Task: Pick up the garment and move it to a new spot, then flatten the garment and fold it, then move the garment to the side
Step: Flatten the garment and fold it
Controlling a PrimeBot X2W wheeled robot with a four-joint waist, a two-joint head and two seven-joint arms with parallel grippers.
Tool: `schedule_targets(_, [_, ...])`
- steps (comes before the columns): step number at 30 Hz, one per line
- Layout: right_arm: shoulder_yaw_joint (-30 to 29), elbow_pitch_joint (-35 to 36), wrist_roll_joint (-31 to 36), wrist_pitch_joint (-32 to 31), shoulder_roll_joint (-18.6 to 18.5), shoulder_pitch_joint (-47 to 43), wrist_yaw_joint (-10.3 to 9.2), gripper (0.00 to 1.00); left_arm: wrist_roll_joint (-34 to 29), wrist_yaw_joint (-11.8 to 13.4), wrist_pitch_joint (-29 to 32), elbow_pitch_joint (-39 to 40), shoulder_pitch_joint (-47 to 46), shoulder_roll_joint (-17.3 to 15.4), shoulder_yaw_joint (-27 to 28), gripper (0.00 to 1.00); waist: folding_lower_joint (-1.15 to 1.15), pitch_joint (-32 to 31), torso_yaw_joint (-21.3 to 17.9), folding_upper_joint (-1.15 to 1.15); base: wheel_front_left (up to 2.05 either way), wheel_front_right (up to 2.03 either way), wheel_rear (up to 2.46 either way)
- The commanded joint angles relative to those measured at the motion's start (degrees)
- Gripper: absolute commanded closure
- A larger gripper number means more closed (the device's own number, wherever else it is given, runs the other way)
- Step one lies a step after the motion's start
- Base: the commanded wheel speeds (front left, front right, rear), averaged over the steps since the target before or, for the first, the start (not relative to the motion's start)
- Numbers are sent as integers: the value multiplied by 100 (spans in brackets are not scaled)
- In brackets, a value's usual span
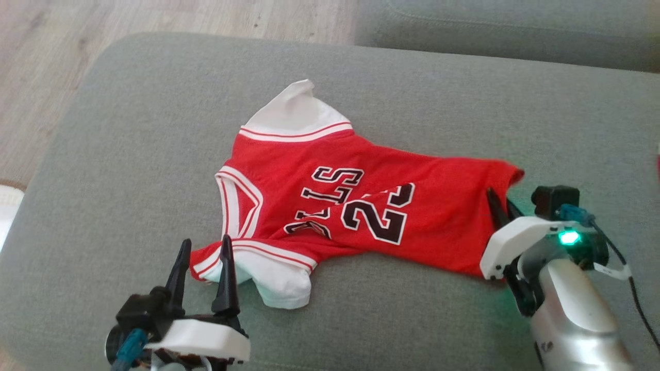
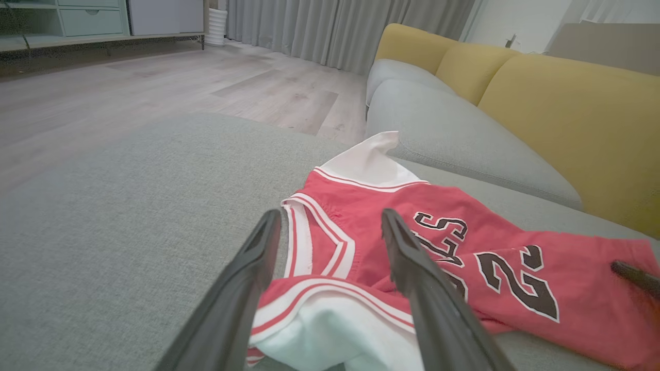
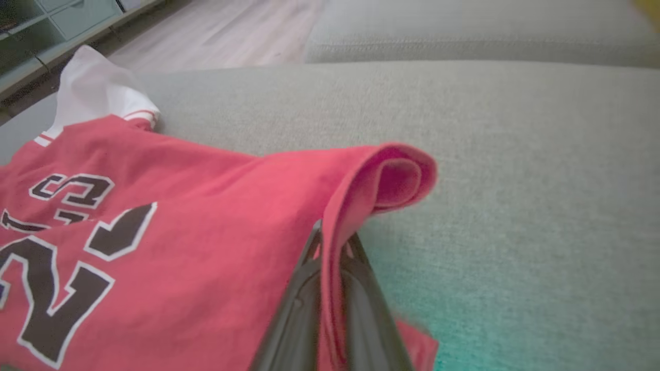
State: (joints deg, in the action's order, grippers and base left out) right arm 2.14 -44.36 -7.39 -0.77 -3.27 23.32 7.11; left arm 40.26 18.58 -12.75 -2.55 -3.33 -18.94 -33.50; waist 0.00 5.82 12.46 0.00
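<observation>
On grey woven cushion [image 1: 129, 154], rumpled red jersey [image 1: 319, 170] between tight right fingers [image 1: 495, 206]; left fingers [image 1: 227, 273] wide.

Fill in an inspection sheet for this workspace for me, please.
Surface: grey cushion, woven.
Job's things: red jersey lying rumpled, one fold across its number.
Clutter: nothing seen.
Grippers: left gripper open, fingers either side of the near sleeve trim; right gripper shut on the jersey's hem.
Cables: teal cable at left wrist, black cable beside right wrist.
Surroundings: wooden floor, yellow back cushions, curtains.
</observation>
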Motion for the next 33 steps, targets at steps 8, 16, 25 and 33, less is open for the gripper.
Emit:
schedule_targets(8, [535,1038,-145,625,-112,207,37,100,-56,47,-2,180,-95,-154,171,0,0,-450,-231,0,0,0,0])
schedule_targets(16, [636,2921,-84,361,-37,-481,37,100,5,145,27,320,149,-269,220,0,0,-813,-375,0,0,0,0])
schedule_targets(25, [764,4699,-147,-399,36,-1457,37,100,51,195,-9,449,281,-318,286,0,0,-800,-388,0,0,0,0])
schedule_targets(33, [-21,3611,-9,-485,38,-848,37,100,8,135,-21,488,77,-247,236,0,0,-262,-105,0,0,0,0])
